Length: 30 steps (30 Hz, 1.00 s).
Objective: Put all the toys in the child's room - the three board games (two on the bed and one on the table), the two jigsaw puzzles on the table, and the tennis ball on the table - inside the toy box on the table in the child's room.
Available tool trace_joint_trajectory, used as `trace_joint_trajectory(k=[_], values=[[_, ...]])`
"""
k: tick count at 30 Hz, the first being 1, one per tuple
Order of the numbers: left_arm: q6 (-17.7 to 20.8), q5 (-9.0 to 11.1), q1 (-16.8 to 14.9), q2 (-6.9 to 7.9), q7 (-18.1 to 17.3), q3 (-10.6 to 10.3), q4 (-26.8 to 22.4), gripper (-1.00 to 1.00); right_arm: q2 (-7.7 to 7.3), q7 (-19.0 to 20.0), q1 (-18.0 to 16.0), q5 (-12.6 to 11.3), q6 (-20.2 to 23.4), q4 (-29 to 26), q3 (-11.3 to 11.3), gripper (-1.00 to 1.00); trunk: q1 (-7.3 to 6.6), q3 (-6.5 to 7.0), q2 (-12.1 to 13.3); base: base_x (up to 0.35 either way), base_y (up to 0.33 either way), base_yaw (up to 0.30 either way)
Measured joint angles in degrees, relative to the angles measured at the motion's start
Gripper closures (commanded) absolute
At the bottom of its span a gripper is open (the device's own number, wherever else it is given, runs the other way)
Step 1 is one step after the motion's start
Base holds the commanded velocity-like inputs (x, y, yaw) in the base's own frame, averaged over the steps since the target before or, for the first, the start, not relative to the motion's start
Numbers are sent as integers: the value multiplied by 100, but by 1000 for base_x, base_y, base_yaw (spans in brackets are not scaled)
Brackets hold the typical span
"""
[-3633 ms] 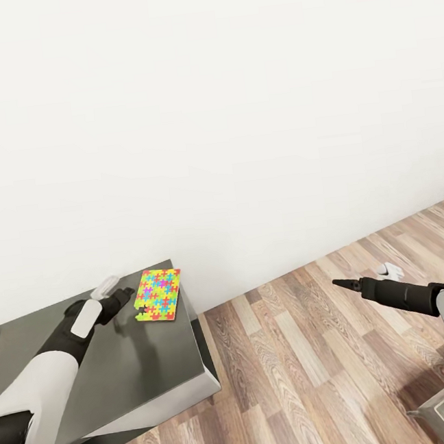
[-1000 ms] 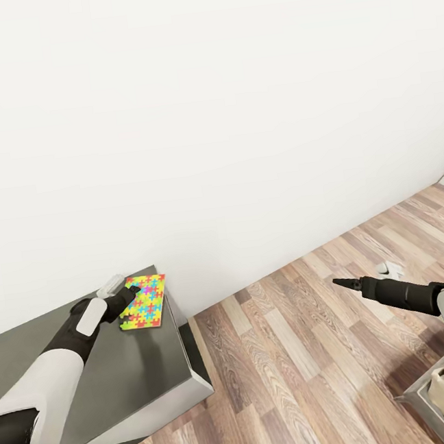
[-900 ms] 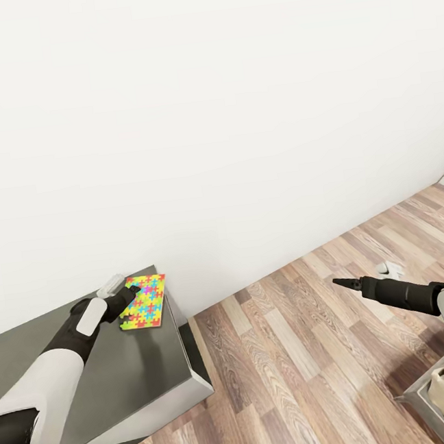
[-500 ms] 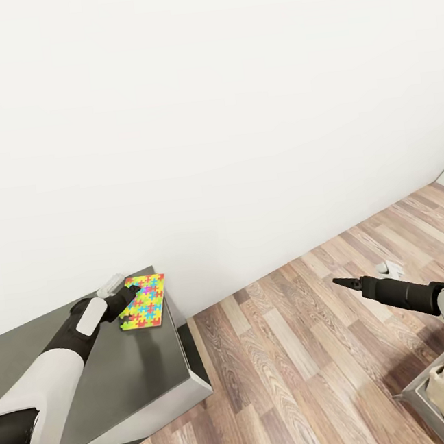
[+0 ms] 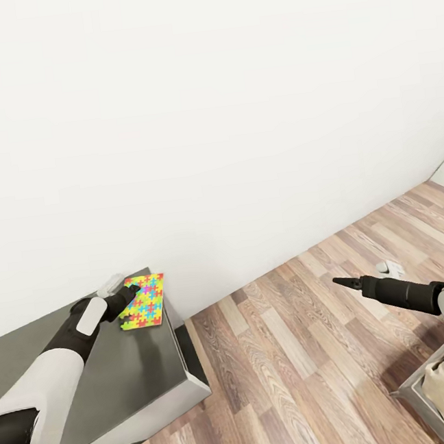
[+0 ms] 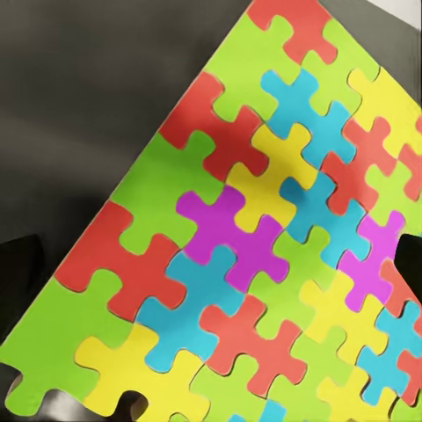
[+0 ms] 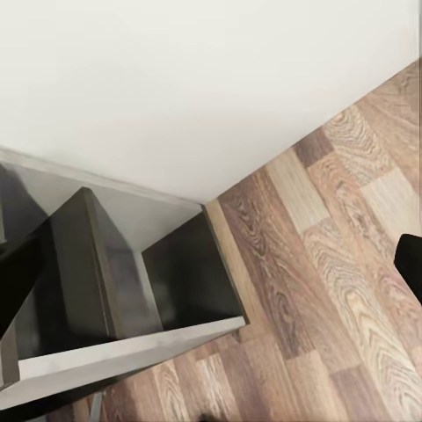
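Head view: left tool (image 5: 125, 296) sits at the near edge of the jigsaw puzzle (image 5: 143, 300), which lies flat at the far corner of the bench (image 5: 128, 370) by the wall; whether it's clamped on the sheet can't be told. Right tool (image 5: 339, 282) hangs open over the floor (image 5: 299, 351). Sheet's thin and flat, so best to drag it past the bench edge, then pinch an overhanging side.
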Motion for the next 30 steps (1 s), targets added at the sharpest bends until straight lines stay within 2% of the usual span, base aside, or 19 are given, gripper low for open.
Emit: trace_joint_trajectory(k=[30], values=[[5, 1, 0, 5, 0, 0, -9, -100, -1, 0, 18, 2, 0, -16, 0, -100, 0, 0, 0, 0, 0, -39]])
